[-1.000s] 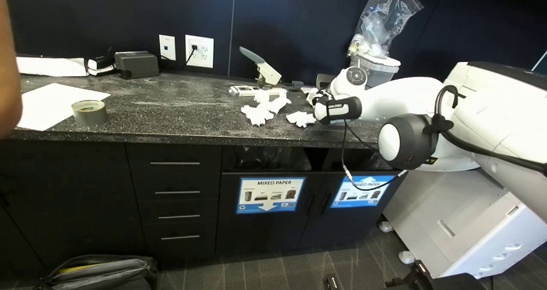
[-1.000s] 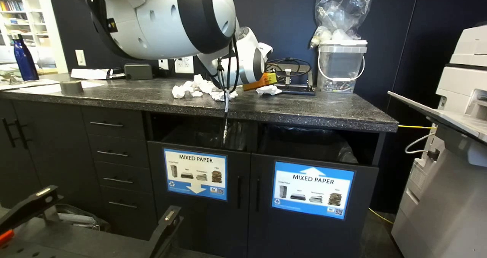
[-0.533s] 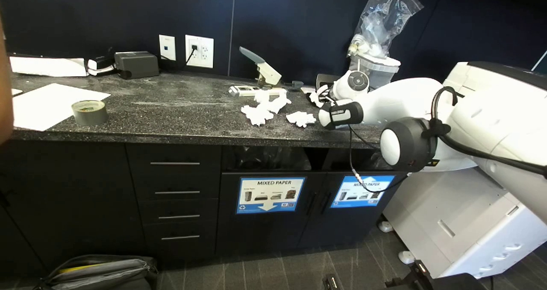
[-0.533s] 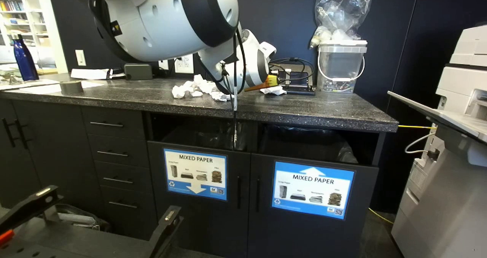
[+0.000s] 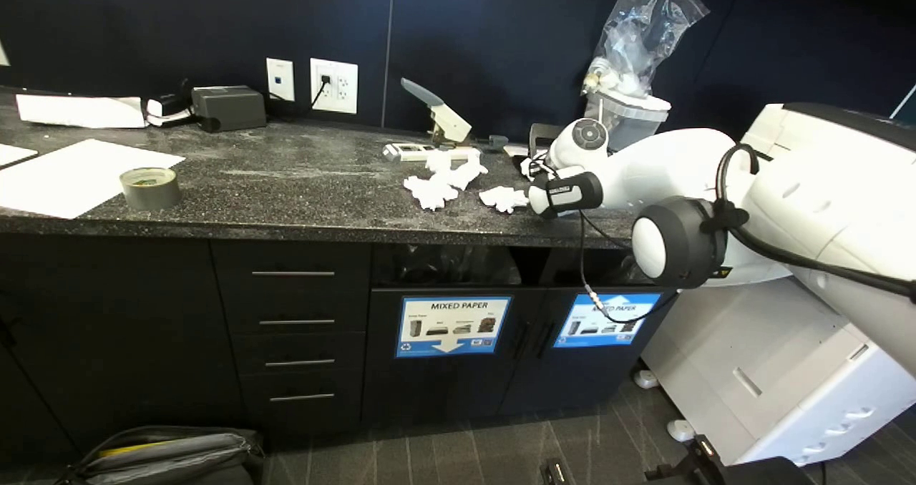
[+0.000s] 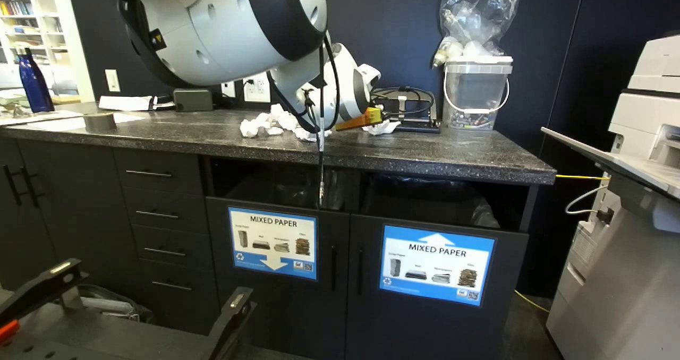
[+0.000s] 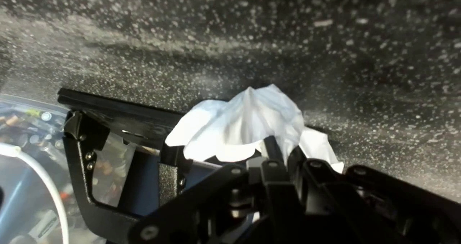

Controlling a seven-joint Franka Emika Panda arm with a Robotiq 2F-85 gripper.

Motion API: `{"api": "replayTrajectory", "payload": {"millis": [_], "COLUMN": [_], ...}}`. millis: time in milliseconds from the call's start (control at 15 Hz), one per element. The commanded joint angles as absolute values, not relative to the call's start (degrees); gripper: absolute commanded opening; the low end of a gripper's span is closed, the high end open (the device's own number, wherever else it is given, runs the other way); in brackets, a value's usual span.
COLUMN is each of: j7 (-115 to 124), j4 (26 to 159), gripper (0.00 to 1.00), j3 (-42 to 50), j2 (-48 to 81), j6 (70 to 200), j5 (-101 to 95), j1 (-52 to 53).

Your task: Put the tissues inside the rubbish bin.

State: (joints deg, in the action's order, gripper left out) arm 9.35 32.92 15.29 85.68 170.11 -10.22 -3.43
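Note:
A crumpled white tissue (image 7: 245,121) is pinched between the black fingertips of my gripper (image 7: 284,151), its folds drawn together at the tips. It is at or just over the dark speckled counter; the exact height is unclear. In an exterior view part of this tissue (image 6: 381,128) shows beside the wrist, while the arm hides most of the gripper. Several more tissues (image 5: 431,192) lie heaped on the counter, with a separate tissue (image 5: 504,199) close to the wrist. Under the counter are two lined openings marked MIXED PAPER, a rubbish bin (image 6: 425,198) and another bin (image 6: 281,187).
A black stand (image 7: 119,111) is right beside the held tissue, and a clear bucket (image 6: 478,92) topped with a plastic bag is behind it. A white device (image 5: 422,152), a tape roll (image 5: 150,188) and paper sheets (image 5: 86,174) are on the counter. A printer (image 6: 637,190) stands at its end.
My wrist shifted slightly toward the bucket, then back toward the tissue heap. The tissue at the gripper now looks more bunched. A person's arm at the picture's edge has gone out of view.

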Motion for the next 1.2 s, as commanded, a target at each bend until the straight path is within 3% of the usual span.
{"api": "replayTrajectory", "payload": {"millis": [0,400,1133], "j7": [9.3,12.3,-0.1], "j4": [30.3,30.2,33.1], "gripper": [0.09,0.09,0.09], "j3": [18.1,24.8,17.5], "j2": [85.1,80.5,71.7], "j6": [156.0,135.1,109.2], "j5": [-11.1,-13.9,-8.7], "j1": [-1.3,3.8,4.3]}}
